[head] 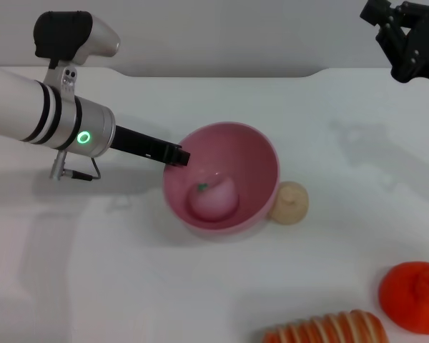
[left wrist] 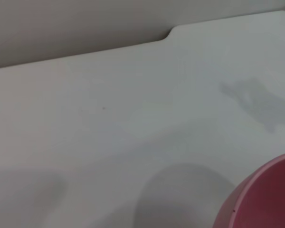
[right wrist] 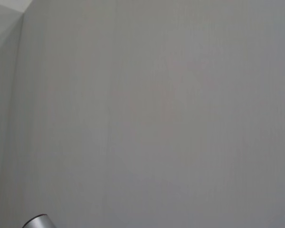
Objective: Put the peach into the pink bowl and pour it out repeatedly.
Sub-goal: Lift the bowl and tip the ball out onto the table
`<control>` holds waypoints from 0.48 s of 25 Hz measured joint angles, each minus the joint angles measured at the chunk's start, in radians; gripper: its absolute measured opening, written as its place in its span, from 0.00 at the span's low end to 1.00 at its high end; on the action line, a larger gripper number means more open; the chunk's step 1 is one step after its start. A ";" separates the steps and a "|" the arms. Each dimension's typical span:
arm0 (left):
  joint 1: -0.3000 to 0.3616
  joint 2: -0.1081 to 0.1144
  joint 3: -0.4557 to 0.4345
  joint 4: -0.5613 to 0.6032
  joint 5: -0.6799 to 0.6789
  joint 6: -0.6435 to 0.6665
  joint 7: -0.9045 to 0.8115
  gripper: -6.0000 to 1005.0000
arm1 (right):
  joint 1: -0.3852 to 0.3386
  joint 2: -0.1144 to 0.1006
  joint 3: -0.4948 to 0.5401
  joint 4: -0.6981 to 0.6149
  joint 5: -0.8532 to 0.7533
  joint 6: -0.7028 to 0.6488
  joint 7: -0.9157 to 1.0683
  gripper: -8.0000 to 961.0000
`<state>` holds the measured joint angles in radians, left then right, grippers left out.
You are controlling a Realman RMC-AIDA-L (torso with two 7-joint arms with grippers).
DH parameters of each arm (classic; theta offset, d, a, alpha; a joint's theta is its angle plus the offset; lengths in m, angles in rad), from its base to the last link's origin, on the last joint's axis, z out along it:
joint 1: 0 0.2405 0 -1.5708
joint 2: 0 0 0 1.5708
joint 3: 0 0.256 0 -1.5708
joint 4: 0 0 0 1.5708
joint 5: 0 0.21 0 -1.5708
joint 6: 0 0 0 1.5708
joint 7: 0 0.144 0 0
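One white table (head: 200,286), pale wall behind; left claw (head: 177,155) pinching pink bowl (head: 254,146) rim.

One pink bowl (head: 254,153) is sitting on one white table (head: 129,271). One peach (head: 214,199) is lying inside it. One beige bun-like lump (head: 292,203) is resting against the bowl. One orange tangerine (head: 413,296) and one striped orange-and-cream piece (head: 325,330) are lying near the front edge. Two grippers are showing: left gripper (head: 179,155), right gripper (head: 404,43).
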<state>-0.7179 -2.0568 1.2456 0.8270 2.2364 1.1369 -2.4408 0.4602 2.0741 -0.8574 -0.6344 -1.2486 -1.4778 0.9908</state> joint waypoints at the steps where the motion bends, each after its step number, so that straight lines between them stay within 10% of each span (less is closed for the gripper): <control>1: 0.000 0.000 0.000 0.000 0.000 0.003 0.000 0.05 | 0.000 0.000 0.000 0.005 0.000 0.000 0.000 0.01; 12: 0.030 0.001 -0.010 0.007 0.000 -0.026 0.042 0.05 | -0.006 0.000 -0.001 0.041 0.002 0.002 -0.023 0.01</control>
<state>-0.6879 -2.0560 1.2354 0.8341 2.2369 1.1112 -2.3993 0.4542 2.0740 -0.8580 -0.5939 -1.2470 -1.4763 0.9680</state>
